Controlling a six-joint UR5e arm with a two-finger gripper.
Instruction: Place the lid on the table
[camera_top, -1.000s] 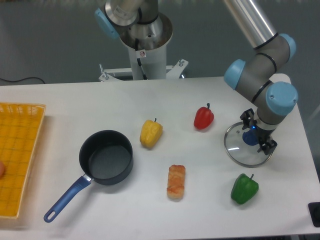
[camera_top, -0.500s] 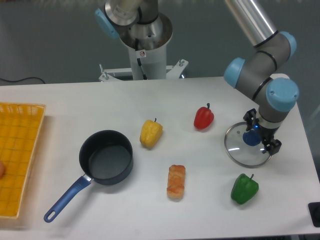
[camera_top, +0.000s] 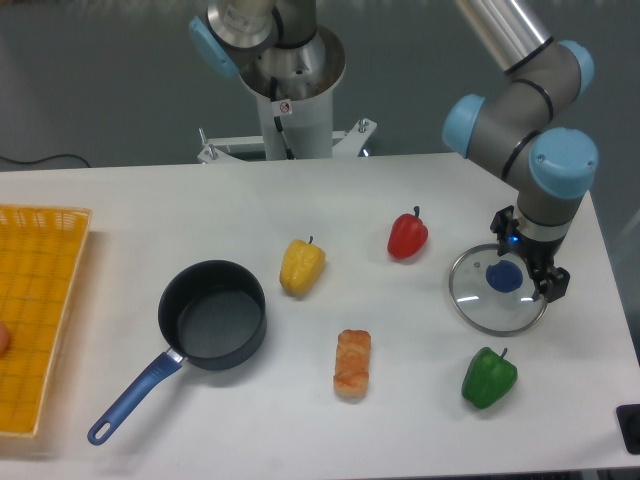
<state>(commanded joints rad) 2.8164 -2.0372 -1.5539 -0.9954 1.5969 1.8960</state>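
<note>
Glass and thin metal, the lid (camera_top: 498, 290) lies flat on the white worktop (camera_top: 150, 210) at its right side, between the red pepper (camera_top: 407, 236) and the green pepper (camera_top: 489, 377), well apart from the dark saucepan (camera_top: 212, 317) it would cover. The hand (camera_top: 527, 256) stands well above the lid's far right edge with its fingers spread and nothing between them; the blue knob (camera_top: 503, 277) shows clear of them, a little to the left. The placing looks done, and little risk now lies in the retreat: the fingers are already well above the rim, and if the arm swings sideways now it should clear that rim and not slide or tip the lid toward the green pepper or the worktop's right edge. Compared with a second ago, the hand has left the knob: then its fingers stood on either side of it, while now it sits higher and further right, with the knob fully exposed. The lid itself seems to have shifted only slightly, if at all, and the yellow pepper (camera_top: 301, 266) is unmoved.
</note>
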